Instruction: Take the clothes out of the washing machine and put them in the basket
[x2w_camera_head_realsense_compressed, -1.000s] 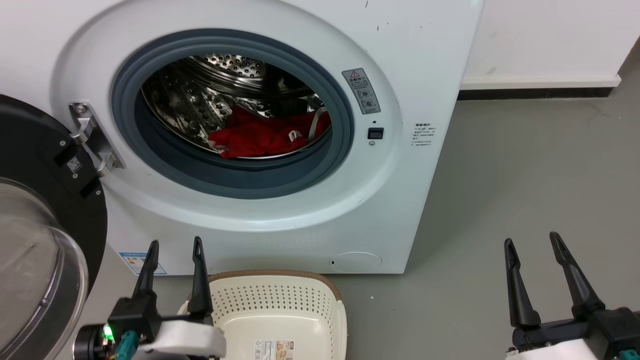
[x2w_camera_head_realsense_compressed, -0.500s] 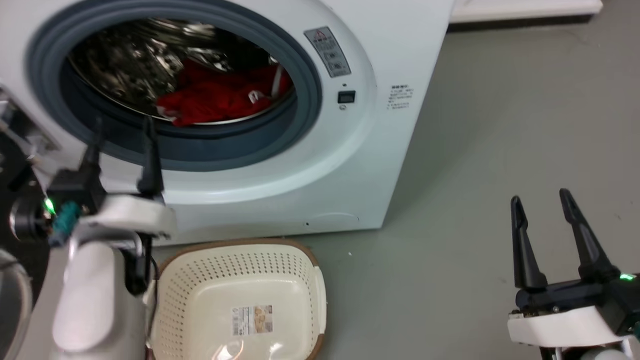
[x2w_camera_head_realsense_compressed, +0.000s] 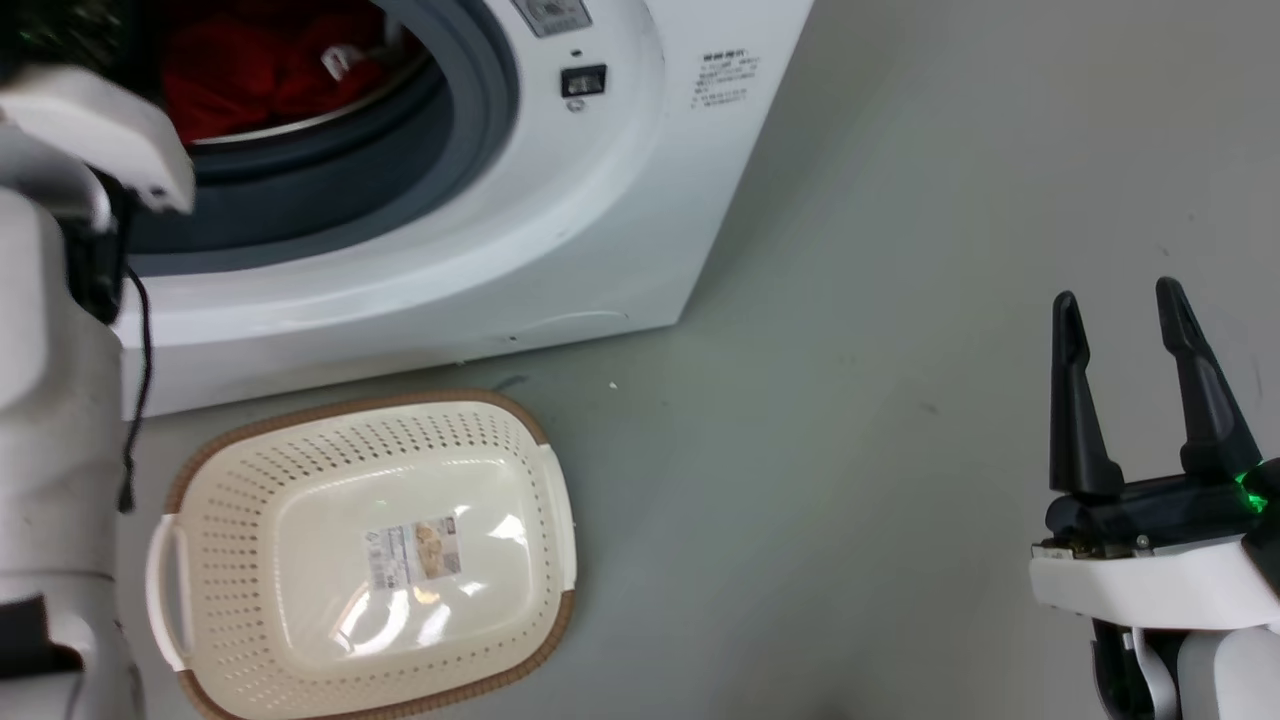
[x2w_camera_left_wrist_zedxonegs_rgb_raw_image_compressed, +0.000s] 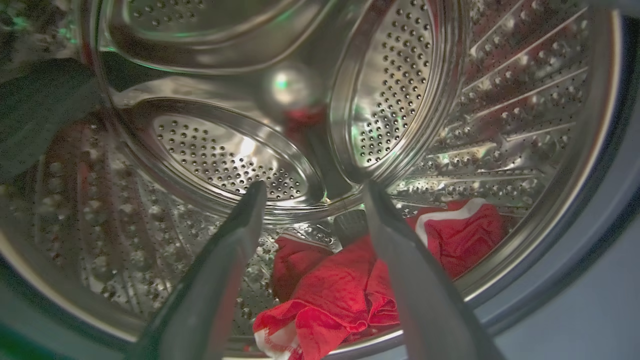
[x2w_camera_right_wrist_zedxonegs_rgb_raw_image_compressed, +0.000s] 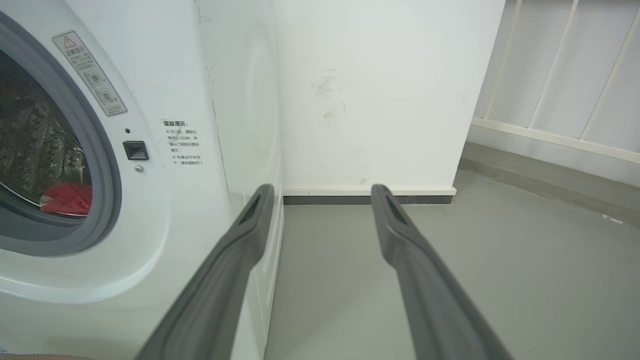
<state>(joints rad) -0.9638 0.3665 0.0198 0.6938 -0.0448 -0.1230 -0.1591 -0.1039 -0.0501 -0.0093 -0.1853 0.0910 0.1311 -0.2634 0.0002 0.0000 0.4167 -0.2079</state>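
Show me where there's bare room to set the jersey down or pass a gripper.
The basket holds nothing but its label. The grey floor between basket, washer and right gripper is bare. Crowded: the washer's mouth, where the open left gripper points at the jersey.

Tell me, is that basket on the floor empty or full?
Empty: the basket shows a bare bottom with a sticker; the red jersey lies in the washer drum.

Red jersey w/ white trim; cream basket.
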